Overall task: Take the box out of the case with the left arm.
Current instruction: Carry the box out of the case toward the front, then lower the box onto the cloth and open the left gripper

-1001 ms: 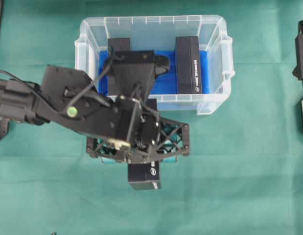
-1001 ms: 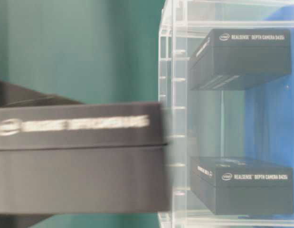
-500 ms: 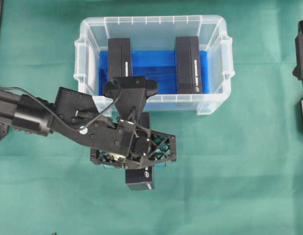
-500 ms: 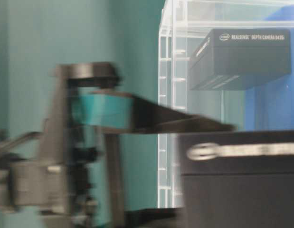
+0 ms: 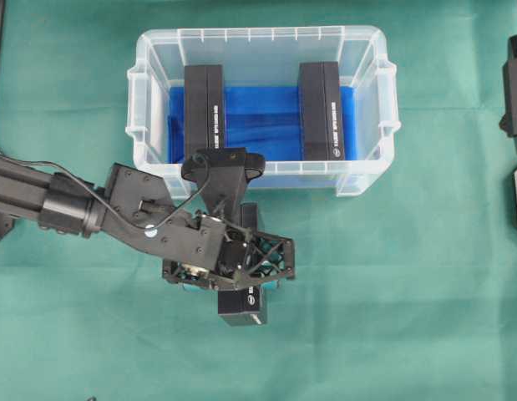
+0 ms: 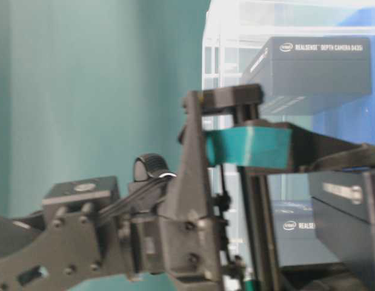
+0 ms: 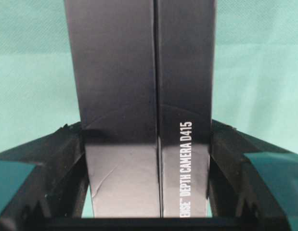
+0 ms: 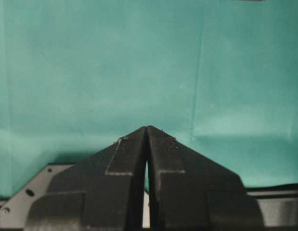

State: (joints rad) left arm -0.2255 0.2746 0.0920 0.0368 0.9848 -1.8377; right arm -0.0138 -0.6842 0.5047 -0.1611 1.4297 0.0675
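Left end effector [image 5: 238, 272]: clamped on a black RealSense D415 box [image 5: 242, 306], outside the case, low over the green surface [image 5: 392, 301]. The left wrist view alone shows the contact: both lattice fingers [image 7: 62, 159] press the box [image 7: 144, 96] on its two long sides, and the lettering "DEPTH CAMERA D415" can be read there. The overhead view hides this grip under the wrist housing; only the box's near end sticks out below the end effector.

Teal pad [image 6: 248, 147]: seen from table level, above the held box [image 6: 348, 212] at the frame's right edge.

Case [image 5: 149, 109]: clear bin with blue floor, just beyond the end effector, its near wall partly covered by the left arm [image 5: 74, 200].

Two more black boxes stand on edge inside, one near the left wall [image 5: 204, 113] and one near the right wall [image 5: 321, 109], well apart. From table level, through the clear wall, the upper one reads "DEPTH CAMERA D435".

Right end effector [image 8: 147, 144]: fingers pressed together, nothing between them, over bare green surface [image 8: 139, 62].
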